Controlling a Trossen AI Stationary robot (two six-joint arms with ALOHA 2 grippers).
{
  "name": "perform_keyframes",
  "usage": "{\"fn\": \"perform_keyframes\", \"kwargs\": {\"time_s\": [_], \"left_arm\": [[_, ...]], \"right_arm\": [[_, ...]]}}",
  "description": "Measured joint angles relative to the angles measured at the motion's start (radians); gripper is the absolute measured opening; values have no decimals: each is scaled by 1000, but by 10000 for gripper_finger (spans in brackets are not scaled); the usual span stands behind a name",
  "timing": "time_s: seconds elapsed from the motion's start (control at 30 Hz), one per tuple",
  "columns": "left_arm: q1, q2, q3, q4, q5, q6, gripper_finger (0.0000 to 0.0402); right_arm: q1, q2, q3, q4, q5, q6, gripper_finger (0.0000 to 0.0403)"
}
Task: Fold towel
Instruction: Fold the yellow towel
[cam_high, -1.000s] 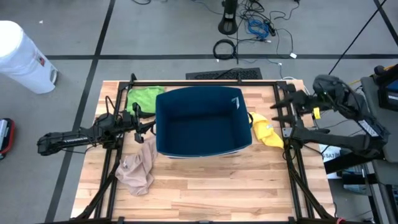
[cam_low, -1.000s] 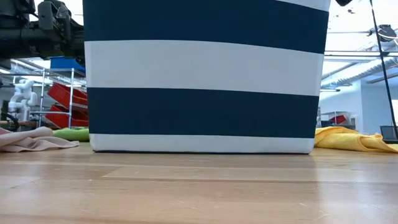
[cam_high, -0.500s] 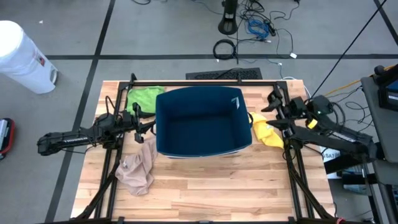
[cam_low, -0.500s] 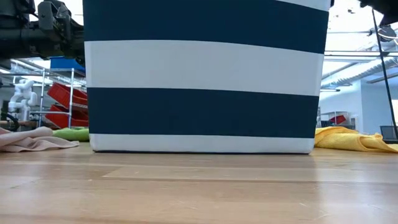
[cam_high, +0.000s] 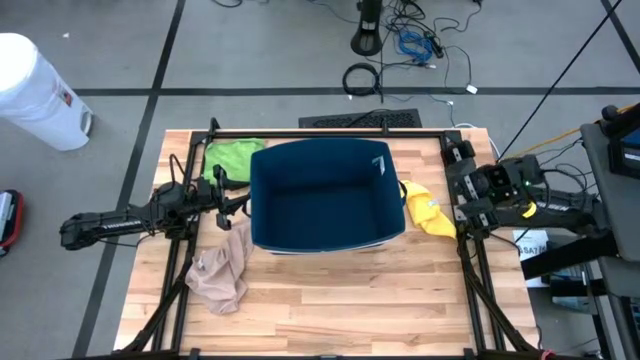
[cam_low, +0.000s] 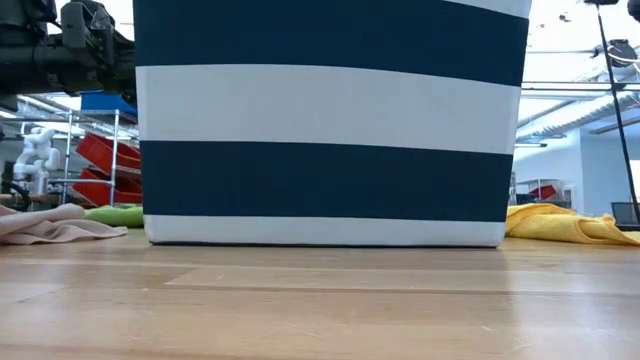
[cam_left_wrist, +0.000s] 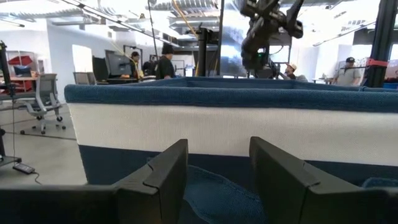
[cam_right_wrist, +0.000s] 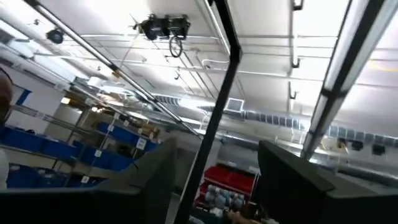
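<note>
striped bin (cam_low: 330, 120) top cropped, hiding table behind

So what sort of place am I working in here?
Probably a robotics lab or workshop: bare grey floor with loose cables, shelving with red bins, people at monitors beyond the wooden table.

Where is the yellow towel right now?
In the high view the yellow towel lies crumpled on the table's right side, against the blue bin's right wall, with the right gripper just beyond it.

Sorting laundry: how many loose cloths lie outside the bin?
3: green cloth at the bin's far-left corner, beige towel near-left, yellow cloth right. The bin may hide more.
</note>
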Motion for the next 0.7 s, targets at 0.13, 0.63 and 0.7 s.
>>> {"fn": "perform_keyframes", "kwargs": {"time_s": [0.13, 0.63, 0.7], "left_arm": [[0, 0, 0, 0, 0, 0, 179], [0, 0, 0, 0, 0, 0, 179], [0, 0, 0, 0, 0, 0, 179]], "right_arm": [[25, 49, 118, -174, -69, -52, 212], [143, 218, 387, -747, -91, -252, 212], [160, 232, 404, -810, -91, -261, 212]]}}
